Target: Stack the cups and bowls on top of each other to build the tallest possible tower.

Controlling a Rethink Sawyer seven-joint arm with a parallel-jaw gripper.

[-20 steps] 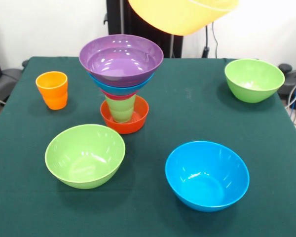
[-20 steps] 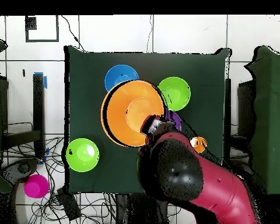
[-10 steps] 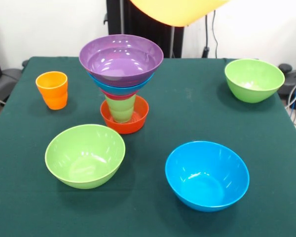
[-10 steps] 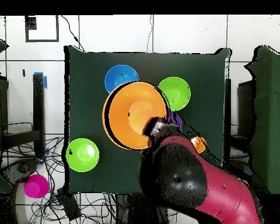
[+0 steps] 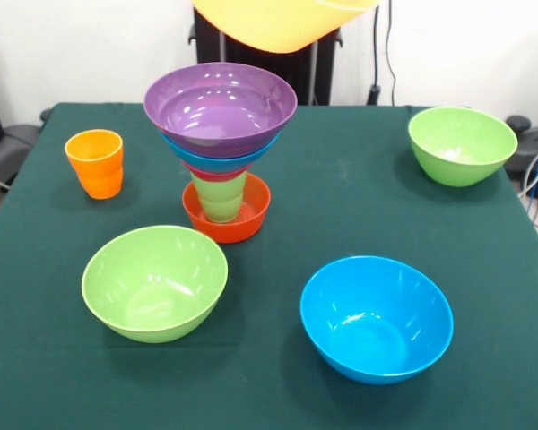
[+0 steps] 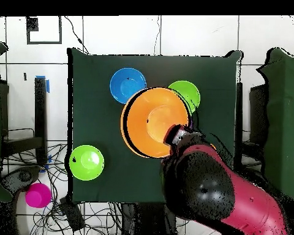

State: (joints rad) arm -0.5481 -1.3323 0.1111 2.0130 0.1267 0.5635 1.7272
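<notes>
The tower (image 5: 221,143) is standing on the green table (image 5: 341,215), purple bowl (image 5: 221,106) on top. The large orange bowl (image 5: 282,20) is hanging high above it, held by the arm (image 6: 217,190); the gripper itself is hidden, so I cannot tell its state. Around are sitting an orange cup (image 5: 95,162), two lime bowls (image 5: 154,281) (image 5: 462,144) and a blue bowl (image 5: 377,318).

Large orange bowl (image 6: 150,122) above table (image 6: 94,79)
</notes>
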